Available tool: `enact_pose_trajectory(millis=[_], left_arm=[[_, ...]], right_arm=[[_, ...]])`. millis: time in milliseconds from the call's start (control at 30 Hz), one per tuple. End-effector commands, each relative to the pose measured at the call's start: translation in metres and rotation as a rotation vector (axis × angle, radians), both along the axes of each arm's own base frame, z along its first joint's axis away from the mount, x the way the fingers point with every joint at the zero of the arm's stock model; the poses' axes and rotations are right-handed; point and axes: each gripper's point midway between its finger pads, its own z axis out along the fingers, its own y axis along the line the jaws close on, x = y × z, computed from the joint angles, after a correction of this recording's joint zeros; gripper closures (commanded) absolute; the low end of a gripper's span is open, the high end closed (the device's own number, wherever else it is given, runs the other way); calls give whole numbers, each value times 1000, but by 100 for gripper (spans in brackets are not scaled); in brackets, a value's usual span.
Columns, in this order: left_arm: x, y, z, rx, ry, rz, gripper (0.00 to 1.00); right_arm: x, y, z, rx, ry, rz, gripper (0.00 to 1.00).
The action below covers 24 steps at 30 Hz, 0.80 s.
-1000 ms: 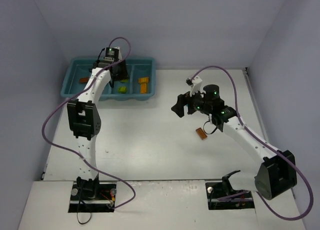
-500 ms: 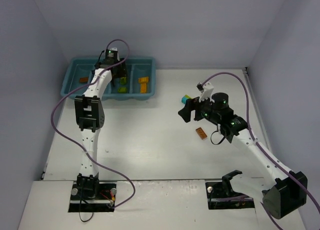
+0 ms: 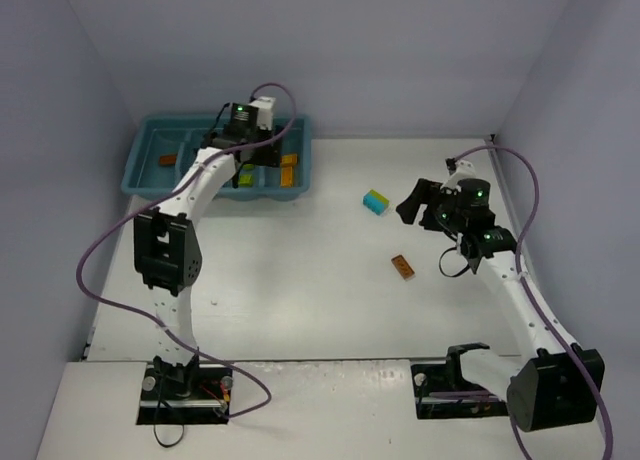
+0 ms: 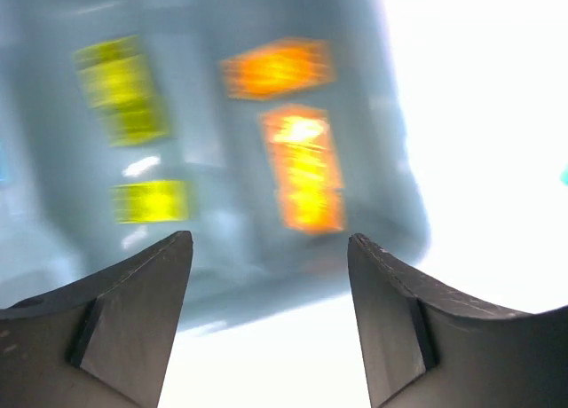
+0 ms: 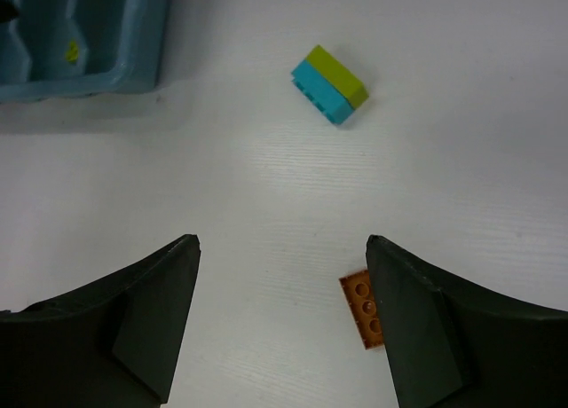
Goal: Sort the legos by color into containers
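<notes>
- The left gripper [image 4: 268,244] is held spread and empty; legos [image 4: 302,168] in the tray [image 4: 390,204] are blurred in its view
- The right gripper [image 5: 281,244] is spread too; the brown-orange brick [image 5: 359,306] is shown sharply there, studs included

The tray [image 3: 130,185] sits at the table's [image 3: 300,300] far left corner. Right of the tray, well apart, lies a two-brick stack [image 3: 376,201]. A single brick [image 3: 403,266] lies farther right and nearer. Two bricks [image 3: 288,174] lie in the tray's rightmost compartment [image 3: 292,142].

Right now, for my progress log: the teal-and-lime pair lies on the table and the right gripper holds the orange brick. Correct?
No: the right gripper is open and empty; the orange brick lies on the table too, as the right wrist view shows.
</notes>
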Motion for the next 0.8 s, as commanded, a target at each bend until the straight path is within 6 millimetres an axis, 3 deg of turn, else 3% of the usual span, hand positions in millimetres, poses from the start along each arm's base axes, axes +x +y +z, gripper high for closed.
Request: enact_pose_trajectory(millis=[0,33,100,133,200,233,333,400,433,500,533,600,733,767], left_arm=[[-58,-101,58,3,-141,-316,36],[-72,-116,59,3,-139,-359,36],[-101,-148,40,22,-104,-476,36],[-127,-179,33,26,-95,-566,36],[-154,-208,14,82,-101,-714,36],[-179,-233,9,91,-103,-800,36],[-215,-275,-4,89,-118,-959,36],[-225,-291,-19,112,-117,-1026,36],[-227,-300,-14,107,-139,-1050,36],[-238,-318,-30,120,-134,-1116,36],[-243,-329,-26,135,-164,-1156,36],[-244,-337,-41,174,-159,-1185,36],[-241,-333,-34,109,-77,-1093,36],[-234,-318,-45,102,-37,-1048,37]], right_arm=[[16,-27,9,81,34,-151,28],[17,-33,2,96,67,-174,28],[19,-52,-5,120,99,-246,28],[19,-62,-14,141,136,-291,27],[19,-86,-24,185,179,-362,27],[16,-93,-34,224,223,-404,27],[8,-117,-54,275,285,-510,28],[4,-123,-64,286,312,-570,28],[2,-124,-68,292,322,-588,29],[-3,-127,-83,296,358,-620,30],[-5,-127,-87,301,373,-624,31],[-7,-124,-95,311,398,-612,32],[-7,-116,-99,257,409,-514,33],[-7,-112,-100,236,408,-487,33]])
